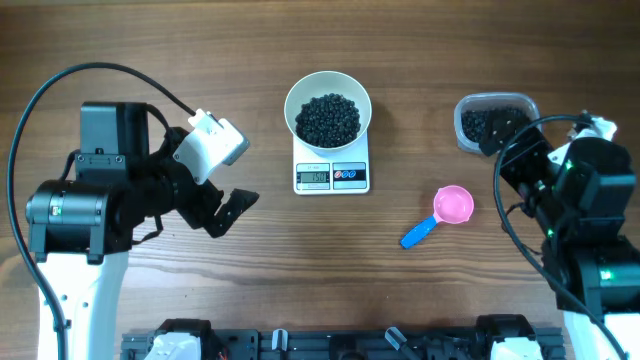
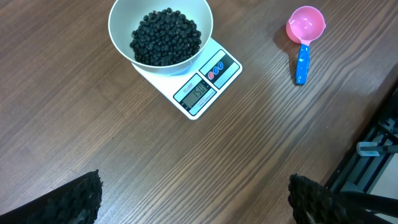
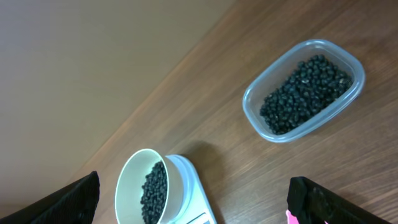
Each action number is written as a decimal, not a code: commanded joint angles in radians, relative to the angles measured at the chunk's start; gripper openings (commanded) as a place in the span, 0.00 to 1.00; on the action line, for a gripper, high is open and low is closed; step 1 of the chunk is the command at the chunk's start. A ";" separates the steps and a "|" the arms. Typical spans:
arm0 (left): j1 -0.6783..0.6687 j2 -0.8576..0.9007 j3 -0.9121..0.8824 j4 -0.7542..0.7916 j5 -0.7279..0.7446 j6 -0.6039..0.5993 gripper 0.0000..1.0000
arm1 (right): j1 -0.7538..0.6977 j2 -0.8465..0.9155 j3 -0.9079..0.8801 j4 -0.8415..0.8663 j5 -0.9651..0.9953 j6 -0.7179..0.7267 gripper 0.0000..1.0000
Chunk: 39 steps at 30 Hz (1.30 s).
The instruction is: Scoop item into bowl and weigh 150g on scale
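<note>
The white bowl (image 1: 296,100) stands on the small white scale (image 1: 331,176) at the back middle, with a heap of black beads (image 1: 328,118) inside it. The left wrist view shows the bowl (image 2: 121,25), its beads (image 2: 165,37) and the lit scale display (image 2: 199,93). My left gripper (image 1: 230,212) hovers open over bare wood left of the scale, nothing between its fingers (image 2: 81,202). My right gripper (image 3: 196,202) is open and empty, raised at the right near the tub, looking at the bowl (image 3: 134,180) and scale (image 3: 194,186).
A clear plastic tub (image 1: 462,125) with more black beads (image 3: 305,93) sits at the back right. A pink scoop (image 1: 452,205) with a blue handle (image 1: 418,233) lies on the wood between the scale and the right arm. The table edge shows in the right wrist view.
</note>
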 commanded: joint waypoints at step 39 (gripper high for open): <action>0.006 0.004 0.018 0.000 0.008 0.012 1.00 | 0.003 -0.732 -0.640 0.505 0.009 -0.544 1.00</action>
